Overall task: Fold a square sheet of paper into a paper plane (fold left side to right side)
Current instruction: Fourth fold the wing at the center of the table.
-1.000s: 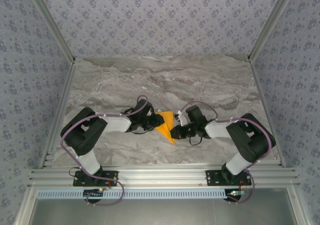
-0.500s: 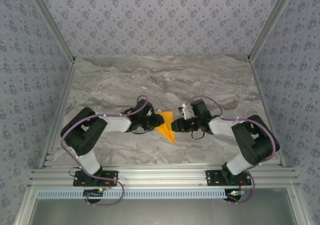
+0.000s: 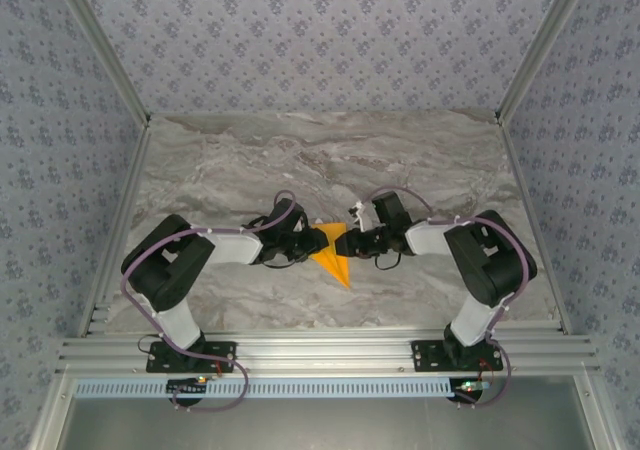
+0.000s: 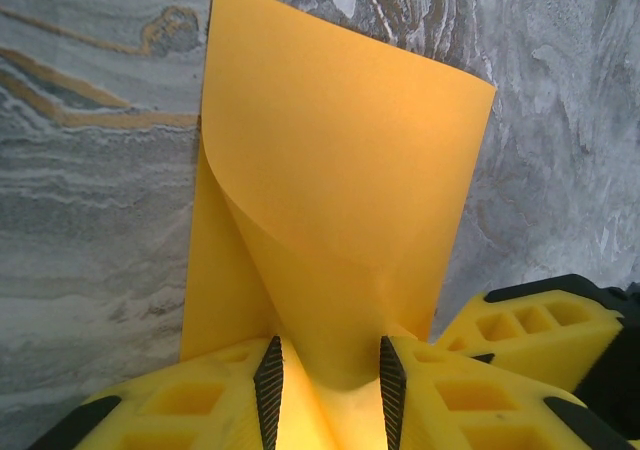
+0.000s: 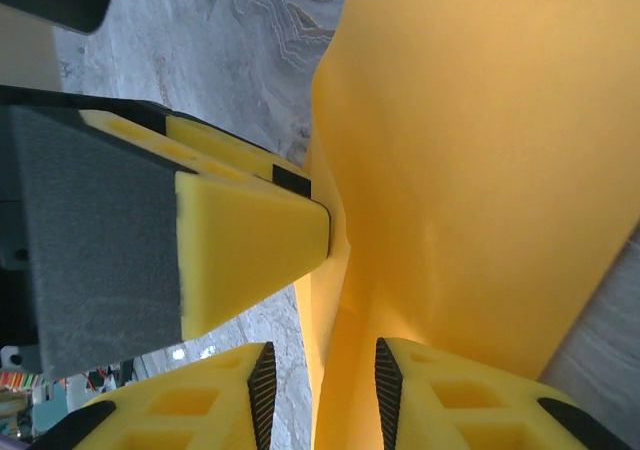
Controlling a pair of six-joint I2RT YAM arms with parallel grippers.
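Both grippers meet mid-tabletop, toward the near edge: left gripper (image 3: 306,242) and right gripper (image 3: 352,242) flank the folded orange paper (image 3: 332,255). Left wrist view: fingers stand part open around the raised flap (image 4: 330,220). Right wrist view: fingers are still open, closing toward it. Opposing pulls could tear it. Right arm has swung inward since.

Even, bright overhead light, soft shadows under the arms. Top view sharp. Wrist views: near yellow fingers (image 5: 250,245) slightly soft, warm glow on orange paper (image 4: 340,200).
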